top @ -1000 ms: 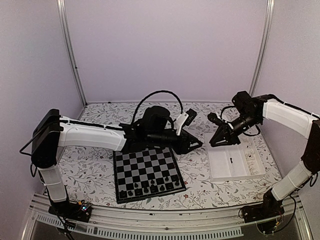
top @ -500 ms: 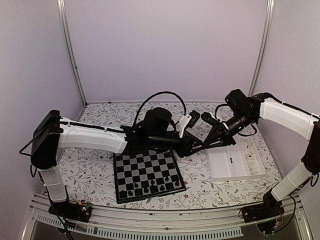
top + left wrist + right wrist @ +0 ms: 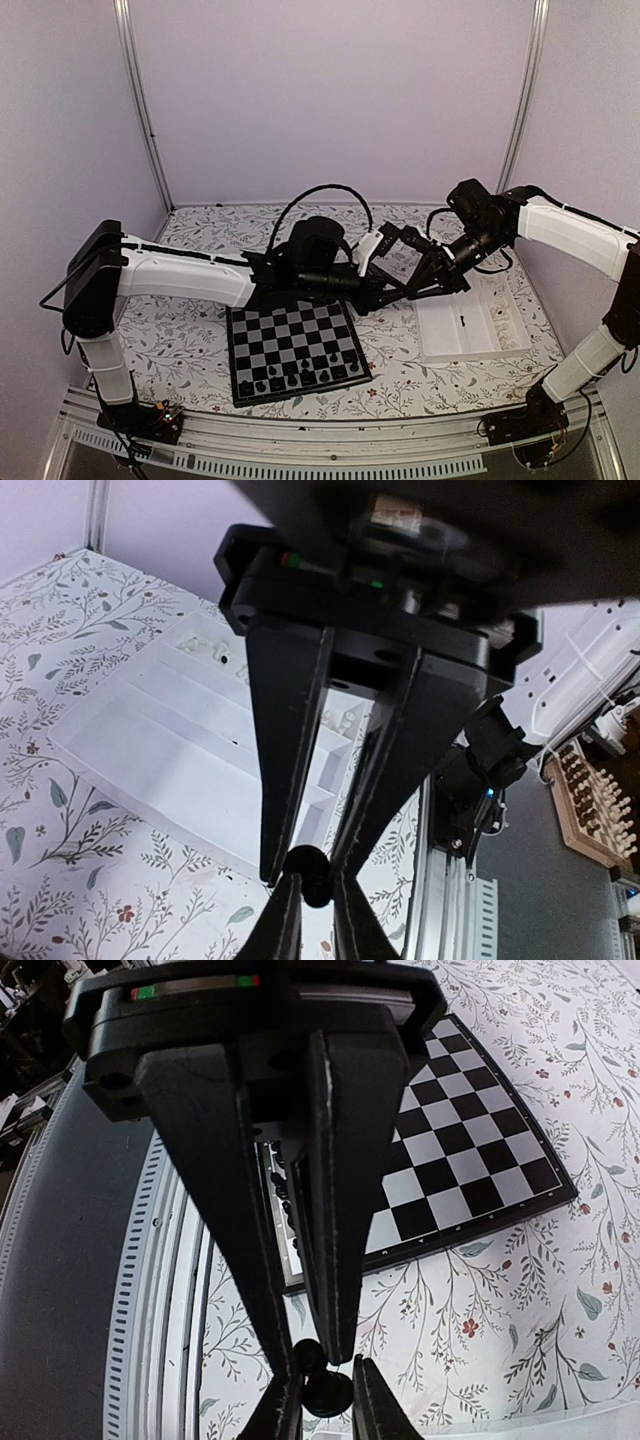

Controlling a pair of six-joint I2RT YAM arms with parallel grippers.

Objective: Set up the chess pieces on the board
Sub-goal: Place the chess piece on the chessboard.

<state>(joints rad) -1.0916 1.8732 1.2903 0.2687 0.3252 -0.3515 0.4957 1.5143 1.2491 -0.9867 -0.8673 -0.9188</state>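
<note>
1. Handover in mid-air: the L gripper point(image 3: 310, 865) and R gripper point(image 3: 310, 1352) meet tip to tip above the floral table point(image 3: 190, 335), between the chessboard point(image 3: 290, 335) and the white tray point(image 3: 450, 345).
2. One black chess piece point(image 3: 325, 1390) sits right at the meeting pt. The R fingers are narrowed to abt its width and look to be pinching it. The L fingers are also nearly closed round it, but can't tell if they grip.
3. Done: a handful of black pieces point(image 3: 305, 367) stand on the board's two near rows. The other squares are bare. They're too small to count.
4. Left: at least one dark piece point(image 3: 463, 320) lies in the tray's middle compartment. Pale bits sit in the side slots.
5. Judgement: the near rows are only partly filled, so prob. under halfway. Next, L takes the piece and seats it on a free near-row square.
</note>
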